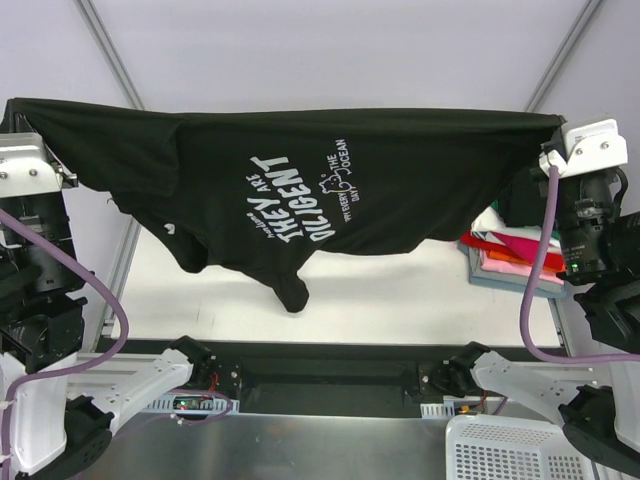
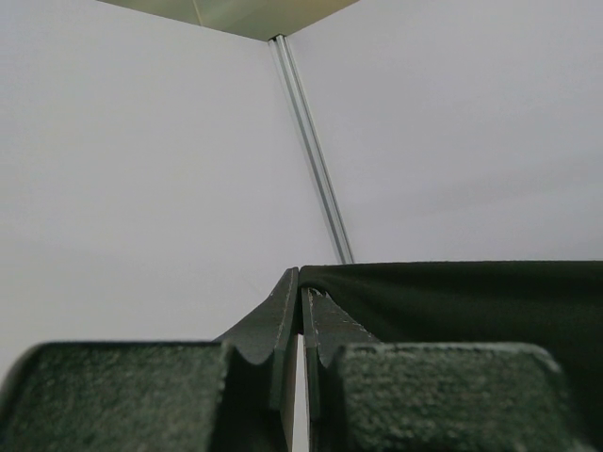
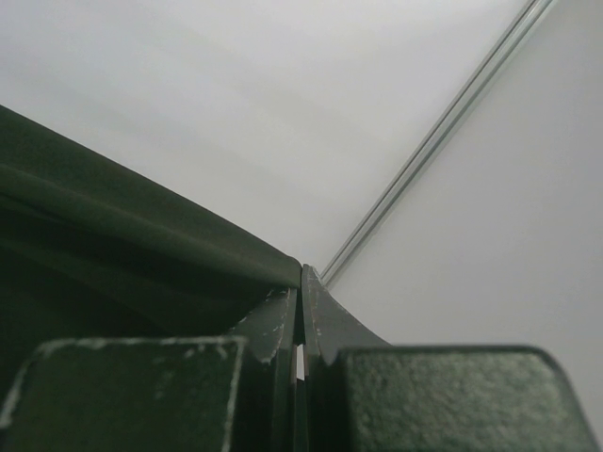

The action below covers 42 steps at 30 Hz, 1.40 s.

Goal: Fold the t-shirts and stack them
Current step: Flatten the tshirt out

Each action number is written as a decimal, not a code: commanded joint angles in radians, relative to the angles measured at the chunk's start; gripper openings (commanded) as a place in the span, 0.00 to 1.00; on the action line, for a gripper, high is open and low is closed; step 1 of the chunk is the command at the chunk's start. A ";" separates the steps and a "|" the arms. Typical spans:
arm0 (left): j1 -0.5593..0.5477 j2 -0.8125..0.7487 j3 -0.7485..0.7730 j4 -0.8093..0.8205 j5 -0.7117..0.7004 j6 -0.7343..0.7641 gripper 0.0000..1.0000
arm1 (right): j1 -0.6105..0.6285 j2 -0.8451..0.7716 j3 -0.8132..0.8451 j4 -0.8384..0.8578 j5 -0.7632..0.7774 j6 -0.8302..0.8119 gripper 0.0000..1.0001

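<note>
White surface (image 1: 400, 295) below, the black tee (image 1: 330, 180) hangs stretched in the air between both arms: left tool (image 2: 300, 287) clenched on one end of its top edge, right tool (image 3: 301, 282) clenched on the other. At right lie folded tees (image 1: 512, 250), stacked.

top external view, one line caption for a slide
Left gripper and right gripper hold a black lettered t-shirt stretched aloft; folded t-shirts stacked at right
</note>
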 commanded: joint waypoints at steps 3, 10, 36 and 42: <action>0.003 -0.056 0.016 0.091 -0.070 0.028 0.00 | -0.005 -0.054 -0.005 0.097 0.079 -0.025 0.01; 0.009 -0.093 0.091 0.092 -0.090 0.070 0.00 | -0.015 -0.071 -0.018 0.121 0.110 -0.060 0.01; 0.007 -0.147 -0.318 0.338 -0.084 0.274 0.00 | -0.048 -0.087 -0.130 0.161 0.116 -0.089 0.01; 0.007 -0.136 -0.460 0.349 -0.069 0.223 0.00 | -0.054 -0.113 -0.239 0.177 0.108 -0.079 0.01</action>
